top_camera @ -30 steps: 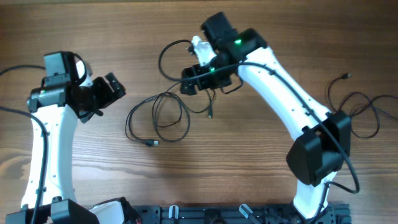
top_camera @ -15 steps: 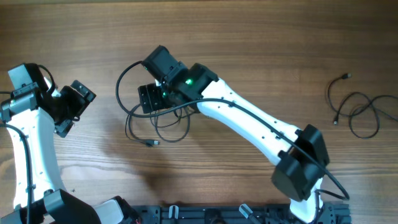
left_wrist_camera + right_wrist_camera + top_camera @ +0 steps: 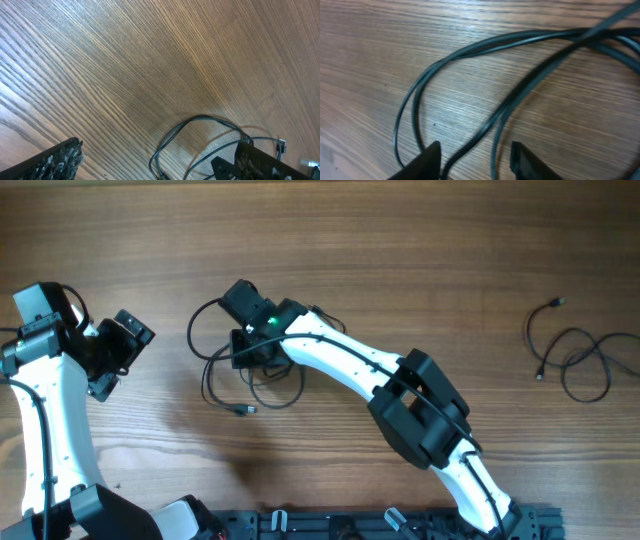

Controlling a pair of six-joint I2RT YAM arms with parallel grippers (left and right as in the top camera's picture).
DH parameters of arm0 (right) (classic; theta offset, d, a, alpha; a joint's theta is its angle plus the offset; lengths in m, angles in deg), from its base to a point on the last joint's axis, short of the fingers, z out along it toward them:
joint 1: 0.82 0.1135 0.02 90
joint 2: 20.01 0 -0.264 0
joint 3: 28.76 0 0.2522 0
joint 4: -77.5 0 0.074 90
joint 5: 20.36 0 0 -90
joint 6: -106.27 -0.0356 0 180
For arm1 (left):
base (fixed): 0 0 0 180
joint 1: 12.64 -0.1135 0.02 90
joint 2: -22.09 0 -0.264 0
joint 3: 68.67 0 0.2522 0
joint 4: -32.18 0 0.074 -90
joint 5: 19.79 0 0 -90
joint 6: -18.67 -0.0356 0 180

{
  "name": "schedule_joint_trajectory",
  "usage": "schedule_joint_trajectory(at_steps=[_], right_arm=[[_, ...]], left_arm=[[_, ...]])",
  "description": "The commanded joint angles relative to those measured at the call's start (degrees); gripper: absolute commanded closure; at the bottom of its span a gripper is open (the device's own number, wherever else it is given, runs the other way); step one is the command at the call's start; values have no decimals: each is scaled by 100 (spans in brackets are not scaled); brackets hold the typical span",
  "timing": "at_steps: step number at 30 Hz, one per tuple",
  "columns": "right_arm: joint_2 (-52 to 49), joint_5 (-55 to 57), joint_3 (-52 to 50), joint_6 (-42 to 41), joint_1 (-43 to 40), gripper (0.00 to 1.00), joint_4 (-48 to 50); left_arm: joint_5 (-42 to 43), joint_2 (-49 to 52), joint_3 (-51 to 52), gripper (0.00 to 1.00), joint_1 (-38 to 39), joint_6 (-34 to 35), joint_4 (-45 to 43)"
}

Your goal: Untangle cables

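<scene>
Job: untangling the cables; going by the knotty loops, barely started.

Tangle spot: cable tangle left of centre in the overhead view, lying on the wooden table. Loose loops sprawl out left and right, with one plug end poking out at the bottom.

Other bunch: second bunch way over at the right edge, well apart from both arms, nothing touching it.

Right pincer: right pincer sitting right over the tangle's upper part. In the wrist view its fingers are parted a fair way with strands running into the gap. Not clamped on anything, as far as can be told.

Left pincer: left pincer hanging at the far left of the overhead frame, spread wide and empty. Only sees a loop of the tangle low in its own wrist view.

Key relation: strands cross the right pincer's gap on a slant, lower left to upper right in the wrist view. Tangle's long axis runs roughly left-right in the overhead. Right arm is much nearer, practically on it, while the left sits off to the tangle's left with bare wood between.

Guess at next move: probably a pinch on one strand, then a pull away from the knot.

Counts: 2 arms, 2 pincers, 2 cable bunches, 3-ish loops in the near tangle. Exact number of cables in it: can't tell, too overlapped.
</scene>
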Motion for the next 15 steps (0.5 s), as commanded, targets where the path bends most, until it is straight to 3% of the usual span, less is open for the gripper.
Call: schedule_joint_trajectory(at_steps=[1,3,5,8,10,15], right_arm=[[-203,-262,0,-74,149,73,111],[-203,-269,0,-66,199,96,184],[-197,-293,4,140,188,96,186],[184,-389,61,1517,-15,96,7],[627,-389,181,1956,-245,96,-227],[2756,-566,455,2149,-1268,96,-286]], left_arm=[[-33,46,-48,0,-22,74,22],[-33,46,-48,0,-22,74,31],[22,46,-48,0,-22,74,42],[380,46,-48,0,68,59,39],[378,46,-48,0,295,50,42],[378,46,-48,0,1316,50,-114]])
